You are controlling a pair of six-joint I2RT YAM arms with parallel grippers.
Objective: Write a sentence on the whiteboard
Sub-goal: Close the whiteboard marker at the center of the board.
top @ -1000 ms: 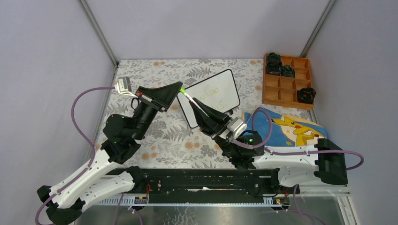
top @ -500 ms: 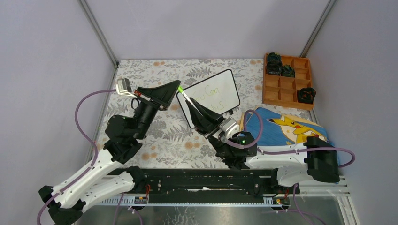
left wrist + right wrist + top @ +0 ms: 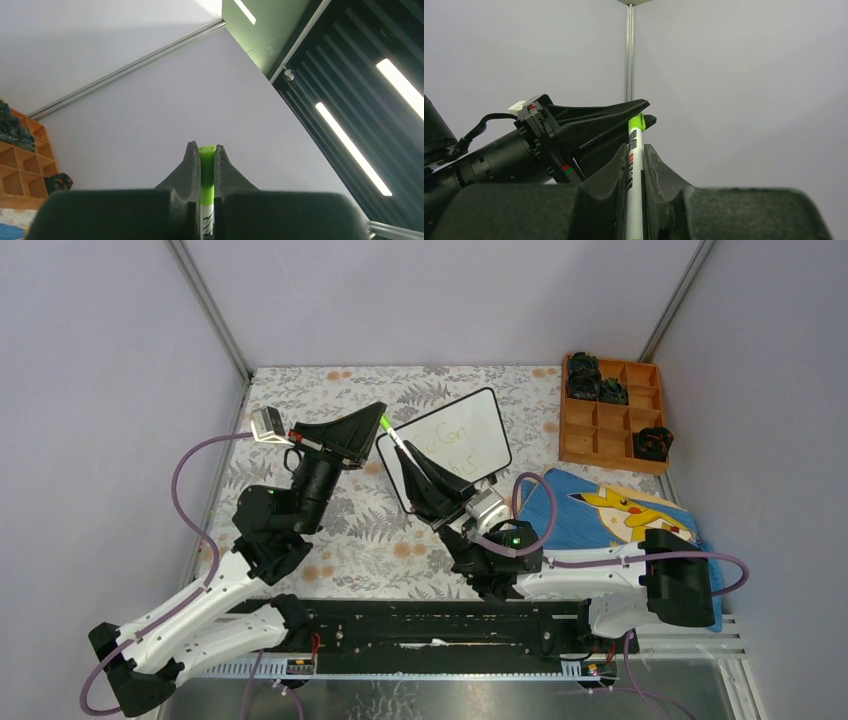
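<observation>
Green-capped marker between both arms' fingers

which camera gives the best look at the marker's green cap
Left wrist: the green cap sits close-up at centre, pinched in the left gripper. Right wrist shows it smaller, atop the marker. Top external shows only a tiny green tip.

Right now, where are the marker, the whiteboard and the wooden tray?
marker (image 3: pixel 207 167): left wrist view, on its green cap.
whiteboard (image 3: pixel 486 412): top external view, on a bare white patch at its upper right.
wooden tray (image 3: pixel 612 421): top external view, on an empty middle compartment.
</observation>
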